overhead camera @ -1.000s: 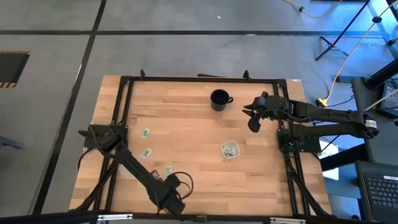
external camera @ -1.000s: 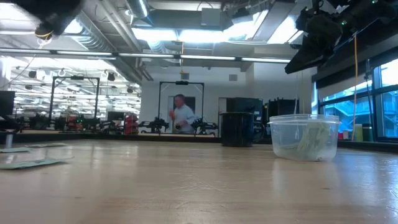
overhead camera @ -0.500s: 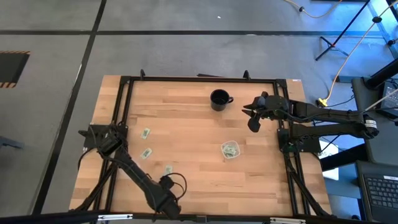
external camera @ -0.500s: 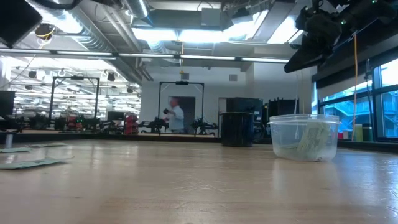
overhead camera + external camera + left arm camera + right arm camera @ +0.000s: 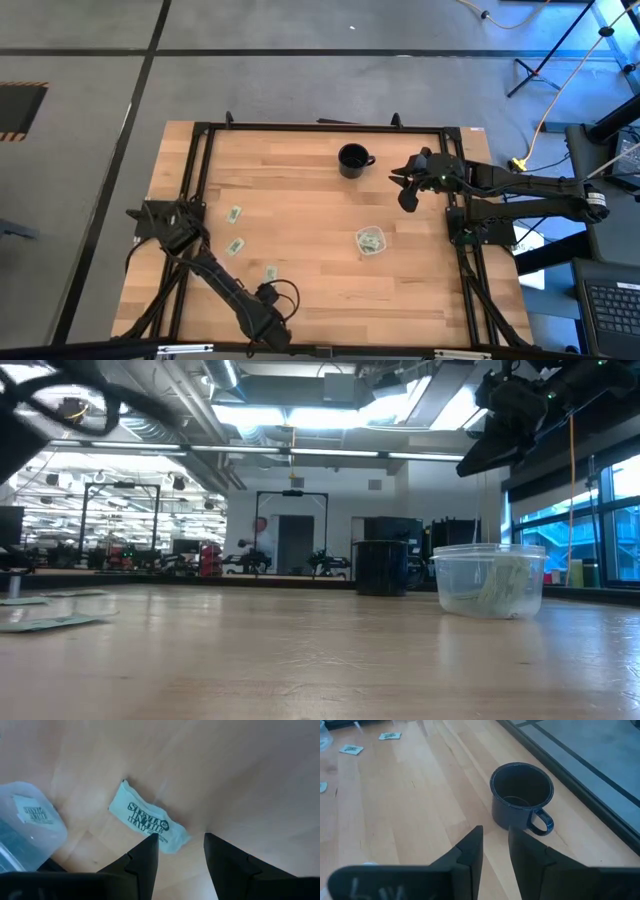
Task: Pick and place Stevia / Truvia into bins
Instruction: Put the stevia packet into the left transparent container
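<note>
Three pale green Stevia sachets lie flat on the table's left half (image 5: 234, 213) (image 5: 236, 245) (image 5: 271, 272). In the left wrist view one sachet (image 5: 149, 817) lies just ahead of my left gripper (image 5: 180, 840), which stands open over it near the table's near edge (image 5: 268, 312); whether a fingertip touches the sachet's end I cannot tell. A clear bin (image 5: 25, 825) with a sachet inside stands beside it. A second clear bin (image 5: 371, 241) holds sachets. My right gripper (image 5: 405, 195) hangs raised at the far right, slightly open and empty (image 5: 495, 837).
A dark mug (image 5: 352, 160) stands upright at the table's far middle, just ahead of my right gripper's fingers (image 5: 522, 795). Black frame rails (image 5: 200, 180) run along the table's sides. Bare wood lies between the sachets and the bin in the middle. A person moves in the room behind.
My left gripper has gone down toward the sachet near the table's near edge and tipped to point more steeply down; its fingers stay open. The right arm has kept still.
</note>
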`<state>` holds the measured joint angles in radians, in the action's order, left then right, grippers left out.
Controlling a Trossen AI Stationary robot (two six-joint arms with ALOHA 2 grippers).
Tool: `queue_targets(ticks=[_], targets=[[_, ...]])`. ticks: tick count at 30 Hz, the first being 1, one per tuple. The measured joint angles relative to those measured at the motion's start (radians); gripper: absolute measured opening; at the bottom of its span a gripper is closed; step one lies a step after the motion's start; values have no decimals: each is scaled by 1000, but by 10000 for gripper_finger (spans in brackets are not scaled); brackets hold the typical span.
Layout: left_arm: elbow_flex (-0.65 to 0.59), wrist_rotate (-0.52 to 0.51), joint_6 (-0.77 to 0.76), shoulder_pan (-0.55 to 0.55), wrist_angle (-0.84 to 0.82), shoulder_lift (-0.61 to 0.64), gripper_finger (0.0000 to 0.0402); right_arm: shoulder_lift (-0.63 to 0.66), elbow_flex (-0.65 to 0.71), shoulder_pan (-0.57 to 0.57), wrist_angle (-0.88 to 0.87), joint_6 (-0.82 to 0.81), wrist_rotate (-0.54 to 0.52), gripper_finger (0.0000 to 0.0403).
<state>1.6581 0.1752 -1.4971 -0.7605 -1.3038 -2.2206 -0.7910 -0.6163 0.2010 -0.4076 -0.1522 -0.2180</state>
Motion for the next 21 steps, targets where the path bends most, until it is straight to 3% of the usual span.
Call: queue_targets(ticks=[7,21], targets=[[3,32,18,5,-6,-20,145,0,0,0,0,1,0,95],[1,34,79,5,-6,-25,68,0,0,0,-1,7,0,95]])
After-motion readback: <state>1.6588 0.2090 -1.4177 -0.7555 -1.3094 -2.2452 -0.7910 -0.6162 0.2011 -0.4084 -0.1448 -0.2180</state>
